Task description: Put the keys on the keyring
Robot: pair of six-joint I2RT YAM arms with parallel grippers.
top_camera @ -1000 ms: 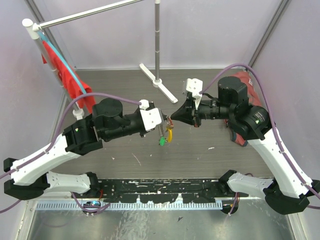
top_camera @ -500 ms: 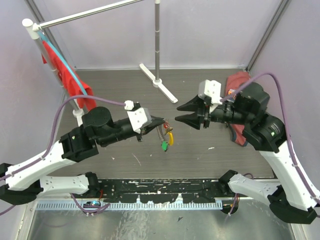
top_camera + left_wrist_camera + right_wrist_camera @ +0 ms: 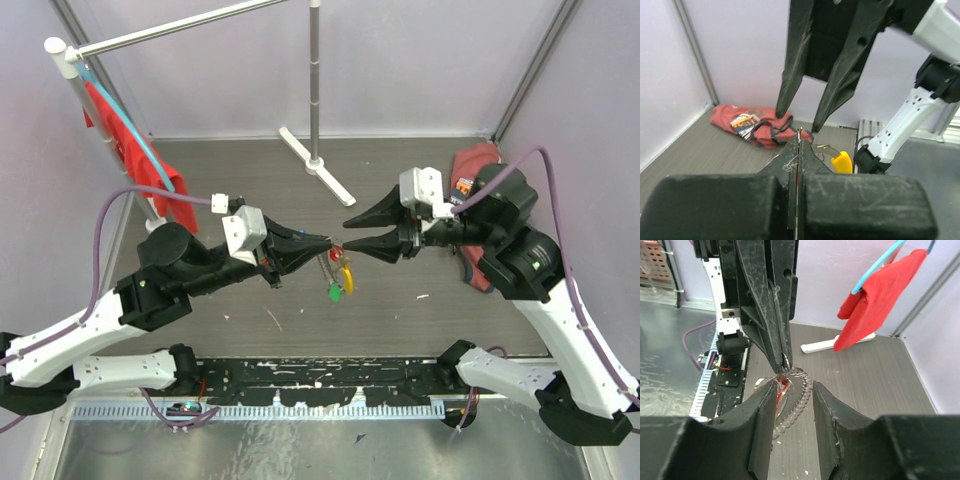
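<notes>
My left gripper (image 3: 326,243) is shut on the top of the keyring (image 3: 337,268) and holds it above the table. Below it hang the beaded chain, a yellow tag (image 3: 346,276), a green tag (image 3: 335,292) and the red key (image 3: 332,258). My right gripper (image 3: 347,233) is open, its fingertips level with the left tips. In the right wrist view my open gripper (image 3: 794,392) straddles the chain (image 3: 799,399) and the red key (image 3: 784,388). In the left wrist view my shut gripper (image 3: 799,143) has the yellow tag (image 3: 842,161) to its right. A small blue piece shows beside my left fingers.
A red cloth (image 3: 132,150) hangs on a rack at the back left. A white stand base (image 3: 318,167) sits at the back centre. A red bag (image 3: 478,160) lies behind the right arm. A black strip (image 3: 320,378) runs along the near edge.
My right gripper opened, backed off to the right, then came back towards the keyring. My left gripper stayed shut on the keyring and rose slightly.
</notes>
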